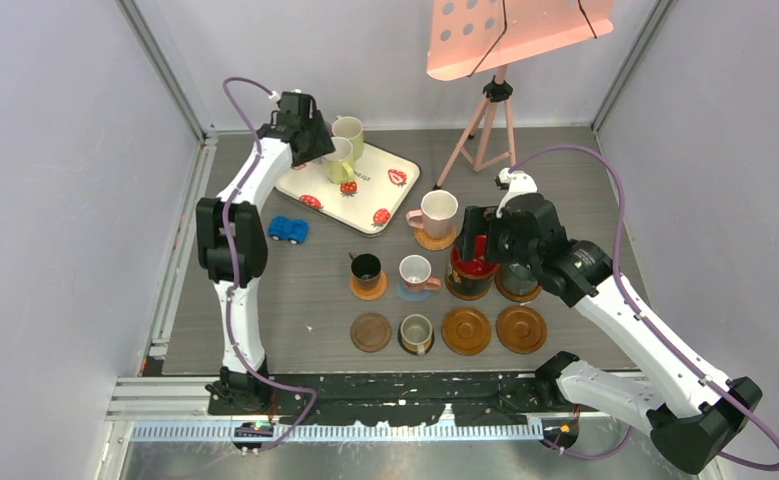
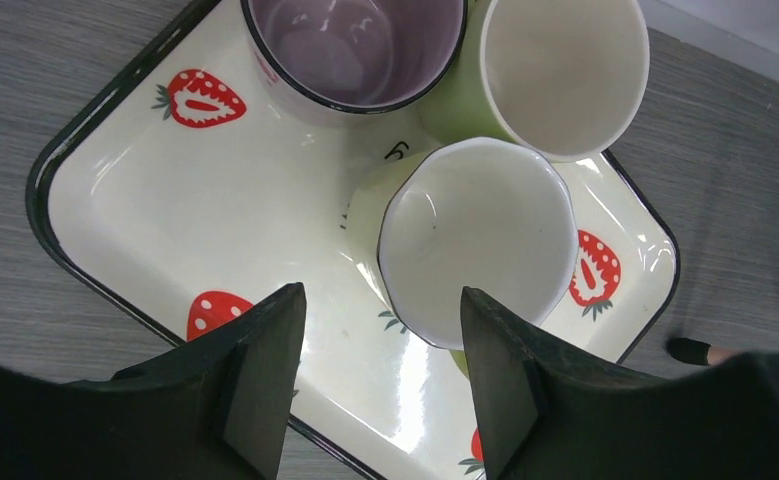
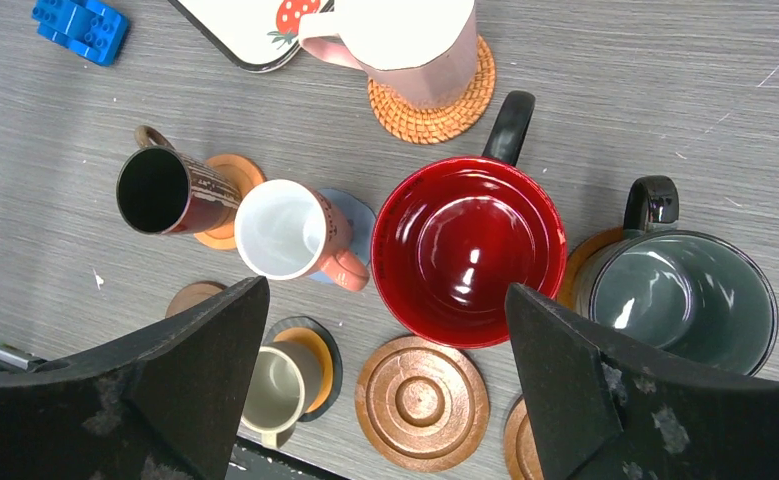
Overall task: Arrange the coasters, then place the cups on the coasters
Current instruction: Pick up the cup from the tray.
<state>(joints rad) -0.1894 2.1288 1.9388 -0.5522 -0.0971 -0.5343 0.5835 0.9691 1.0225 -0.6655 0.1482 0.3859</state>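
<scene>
While I watch from above, the left fingers [image 1: 319,150] hang over the strawberry-print tray [image 1: 365,200] at the far left of the counter [image 1: 295,290], right at the near yellow-green cup [image 1: 340,165], with the far yellow-green cup [image 1: 349,130] behind it. The right fingers [image 1: 473,232] hover above the red-inside mug [image 1: 472,275] and the grey mug [image 1: 518,280]. A pink cup [image 1: 437,210] sits on a woven coaster [image 1: 435,240] beside the tray's corner, and a blue toy car [image 1: 288,229] lies left of it. In the front row a dark wood coaster [image 1: 371,332] and two glossy brown coasters [image 1: 466,330] [image 1: 521,329] lie bare, while a cream cup [image 1: 416,333] stands on its black coaster. From the left wrist, the fingers [image 2: 265,380] stand apart, the near yellow-green cup's rim [image 2: 475,240] showing between their tips. One finger is clear of its wall, and whether the other touches it I cannot tell (so no grasp that I can see). A mauve cup [image 2: 355,50] shares the tray with both green ones. From the right wrist, the fingers [image 3: 195,380] are spread wide and hold nothing, directly over the red-inside mug, whose own coaster, if any, is hidden. The grey mug beside it rests on a brown coaster [image 3: 577,265]. Left of them a small black cup [image 3: 160,190] stands on an orange coaster [image 3: 233,175] and a white-inside pink mug [image 3: 285,230] on a blue coaster [image 3: 360,215].
</scene>
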